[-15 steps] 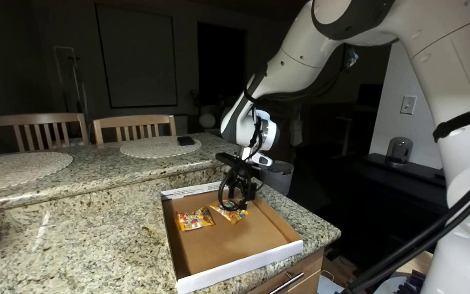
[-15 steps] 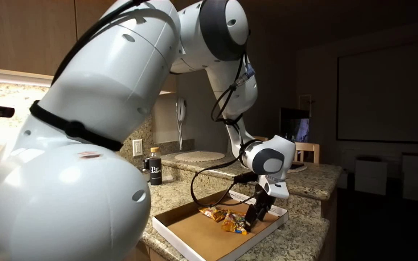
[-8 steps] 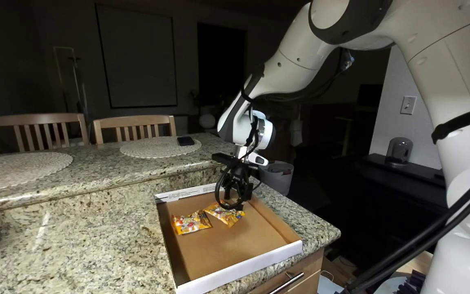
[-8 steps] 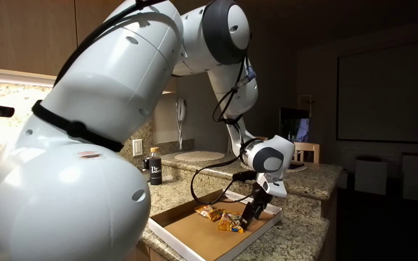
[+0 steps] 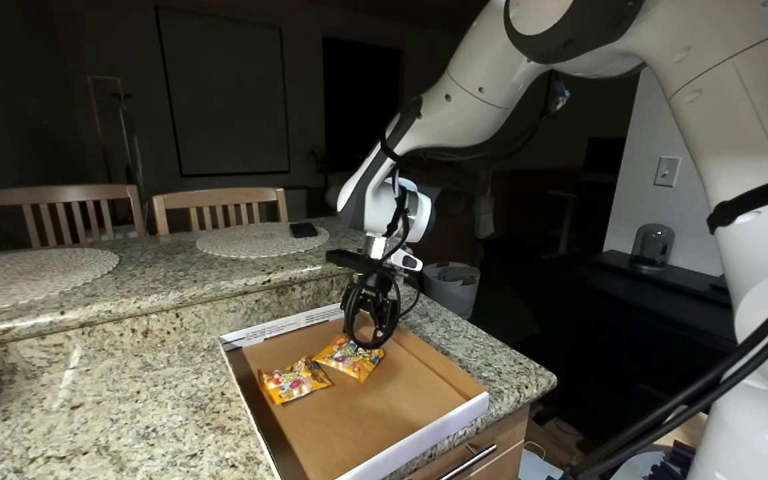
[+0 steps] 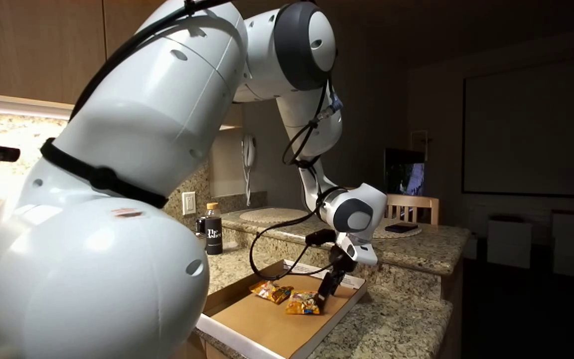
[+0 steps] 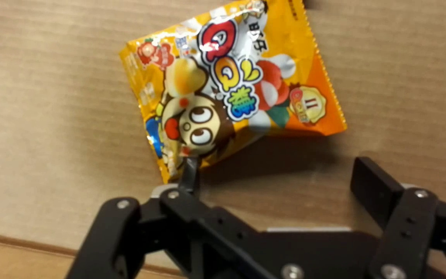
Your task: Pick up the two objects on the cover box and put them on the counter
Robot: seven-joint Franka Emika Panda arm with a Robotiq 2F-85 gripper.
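Observation:
Two orange-yellow packets lie in the cover box, whose white rim (image 5: 417,437) surrounds a brown floor. In an exterior view the left packet (image 5: 294,381) sits apart from my gripper (image 5: 369,333), while the right packet (image 5: 351,359) is just under it. The wrist view shows that nearer packet (image 7: 234,77) face up, ahead of my gripper (image 7: 275,172). My jaws stand wide open with only bare cardboard between them. The left fingertip (image 7: 191,172) overlaps the packet's lower corner; whether it presses there I cannot tell. Speckled granite counter (image 5: 144,400) extends beside the box.
A raised granite ledge (image 5: 157,307) runs behind the box, bearing round placemats (image 5: 261,243) and a dark phone (image 5: 303,230). A dark bottle (image 6: 213,234) stands further along the counter. A loose cable (image 6: 253,254) loops from my wrist above the box.
My gripper has moved left in both exterior views. The cover box has slid and turned the same way, carrying both packets along. The jaws have stayed open.

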